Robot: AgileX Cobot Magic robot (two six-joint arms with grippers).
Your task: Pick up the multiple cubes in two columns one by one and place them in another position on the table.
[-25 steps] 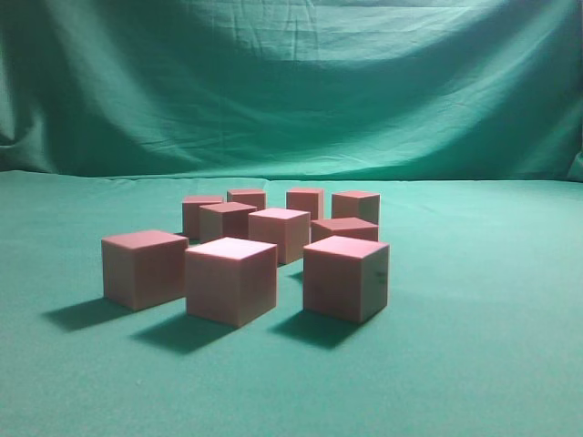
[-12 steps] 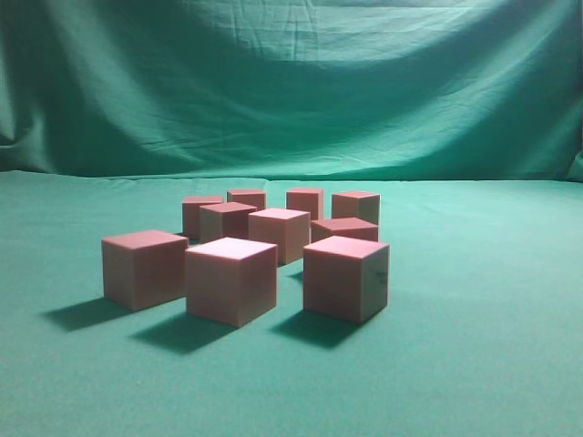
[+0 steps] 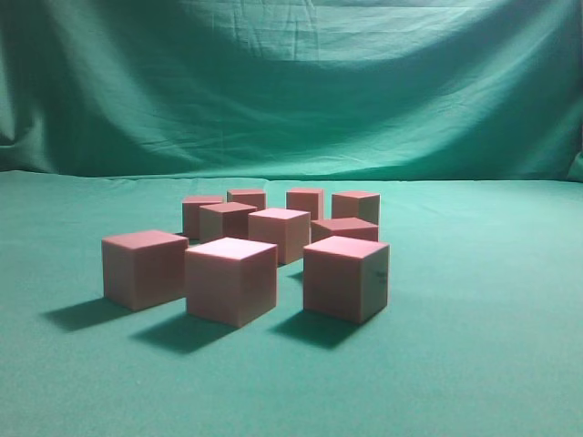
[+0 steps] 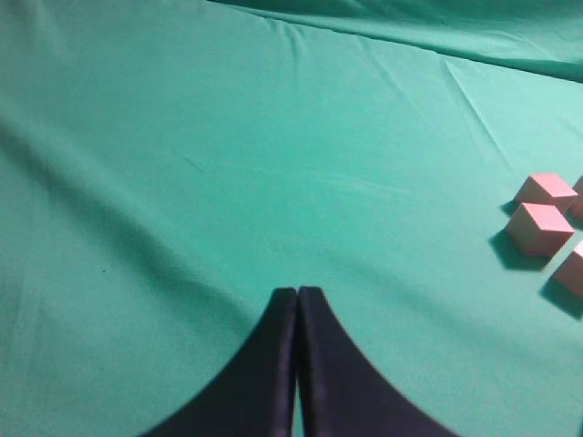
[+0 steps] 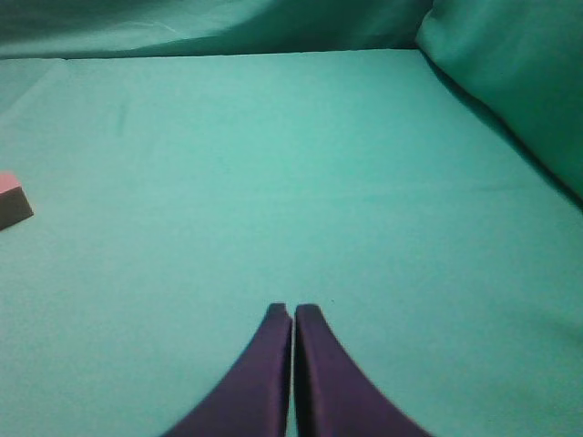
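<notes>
Several reddish-pink cubes (image 3: 231, 279) stand close together in the middle of the green table (image 3: 483, 300) in the exterior view; neither arm shows there. In the left wrist view my left gripper (image 4: 297, 291) is shut with nothing in it, above bare cloth, and cubes (image 4: 539, 227) sit far off at the right edge. My right gripper (image 5: 292, 309) is likewise shut and empty over bare table; one cube (image 5: 13, 201) peeks in at the left edge of that view.
A wrinkled green cloth backdrop (image 3: 291, 82) hangs behind the table. In the right wrist view a draped fold of green cloth (image 5: 510, 82) rises at the far right. Bare green cloth lies around the cluster of cubes.
</notes>
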